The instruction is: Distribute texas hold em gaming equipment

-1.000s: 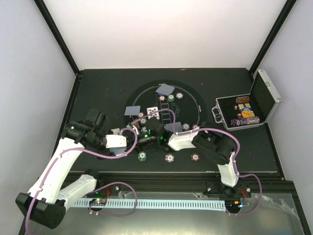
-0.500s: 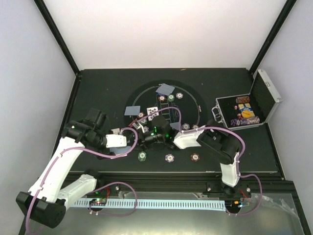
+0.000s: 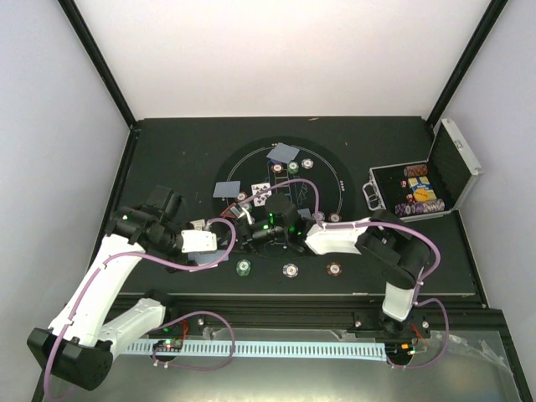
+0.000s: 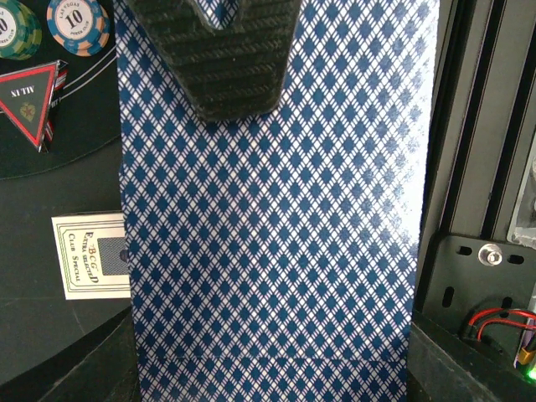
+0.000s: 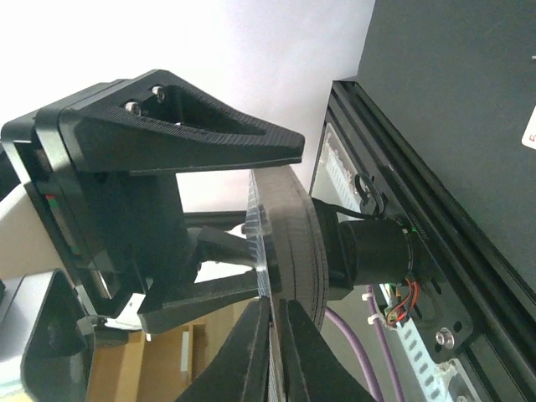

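Note:
My left gripper (image 3: 228,244) is shut on a deck of playing cards (image 5: 297,243) over the mat's near left edge. The deck's blue diamond back (image 4: 276,234) fills the left wrist view between the left fingers. My right gripper (image 5: 272,335) is shut on the edge of the top card, one of its fingers (image 4: 226,59) lying across the back. A red triangle marker (image 4: 29,100) and two chips (image 4: 78,23) lie on the mat to the left. More chips (image 3: 291,270) and dealt cards (image 3: 283,153) are spread over the round black mat (image 3: 327,172).
The open silver case (image 3: 427,188) with stacked chips stands at the right. A white face-up card (image 4: 92,255) lies beside the held deck near the mat's edge. The black frame rail (image 3: 293,300) runs along the table's near edge.
The right gripper's jaws have closed onto the top card of the deck. The right arm has shifted a little to the right. The left arm has stayed in place.

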Tool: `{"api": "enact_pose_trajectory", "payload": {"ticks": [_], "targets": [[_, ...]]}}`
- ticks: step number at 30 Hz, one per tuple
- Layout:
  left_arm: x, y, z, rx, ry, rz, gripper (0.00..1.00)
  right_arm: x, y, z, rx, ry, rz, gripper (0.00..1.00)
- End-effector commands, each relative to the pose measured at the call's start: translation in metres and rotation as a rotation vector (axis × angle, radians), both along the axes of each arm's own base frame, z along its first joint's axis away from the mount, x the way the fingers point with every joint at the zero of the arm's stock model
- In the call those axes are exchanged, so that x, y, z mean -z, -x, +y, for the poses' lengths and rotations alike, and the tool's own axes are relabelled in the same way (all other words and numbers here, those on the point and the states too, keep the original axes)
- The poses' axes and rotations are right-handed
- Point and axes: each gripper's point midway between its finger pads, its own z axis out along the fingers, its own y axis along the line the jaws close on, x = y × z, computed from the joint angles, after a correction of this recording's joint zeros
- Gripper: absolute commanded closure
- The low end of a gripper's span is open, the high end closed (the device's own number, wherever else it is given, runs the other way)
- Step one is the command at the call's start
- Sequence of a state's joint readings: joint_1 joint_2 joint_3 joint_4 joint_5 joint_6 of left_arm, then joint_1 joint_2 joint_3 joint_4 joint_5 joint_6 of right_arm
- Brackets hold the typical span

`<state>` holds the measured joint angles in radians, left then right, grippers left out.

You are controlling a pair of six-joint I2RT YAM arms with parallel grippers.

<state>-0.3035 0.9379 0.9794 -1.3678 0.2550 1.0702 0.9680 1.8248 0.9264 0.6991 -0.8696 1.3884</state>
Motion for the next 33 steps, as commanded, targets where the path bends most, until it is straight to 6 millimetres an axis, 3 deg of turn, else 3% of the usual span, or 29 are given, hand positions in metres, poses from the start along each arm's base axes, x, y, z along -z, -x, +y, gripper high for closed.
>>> {"api": "enact_pose_trajectory", "payload": {"ticks": [1,5,9,13,16,19,22,24,29,33], "targets": [[-0.007,-0.001,-0.005,0.019,0.028,-0.024,0.98,-0.005,0.0,-0.007,-0.001,0.015,-0.004,0.97],[-0.008,0.0,-0.005,0.021,0.028,-0.027,0.99,-0.005,-0.011,-0.021,0.013,0.065,-0.037,0.99],[-0.008,0.0,-0.005,0.018,0.028,-0.022,0.99,-0.001,-0.043,-0.05,0.041,0.176,-0.112,0.99],[-0.009,0.0,-0.006,0.015,0.031,-0.022,0.98,0.014,-0.098,-0.094,0.104,0.456,-0.315,0.99],[-0.008,0.0,-0.006,0.014,0.032,-0.02,0.99,0.038,-0.159,-0.139,0.2,0.857,-0.556,0.99],[-0.008,0.0,-0.006,0.011,0.034,-0.019,0.99,0.039,-0.211,-0.17,0.258,1.13,-0.839,0.99],[-0.008,0.001,-0.006,0.01,0.034,-0.02,0.99,0.032,-0.25,-0.189,0.284,1.322,-1.13,0.99],[-0.008,0.001,-0.005,0.012,0.033,-0.024,0.98,0.024,-0.267,-0.191,0.296,1.4,-1.3,0.99],[-0.01,0.0,-0.005,0.01,0.032,-0.026,0.98,0.017,-0.279,-0.161,0.235,1.392,-1.688,0.99],[-0.01,0.0,-0.006,0.007,0.035,-0.026,0.98,0.03,-0.282,-0.142,0.158,1.389,-1.834,0.99]]}}
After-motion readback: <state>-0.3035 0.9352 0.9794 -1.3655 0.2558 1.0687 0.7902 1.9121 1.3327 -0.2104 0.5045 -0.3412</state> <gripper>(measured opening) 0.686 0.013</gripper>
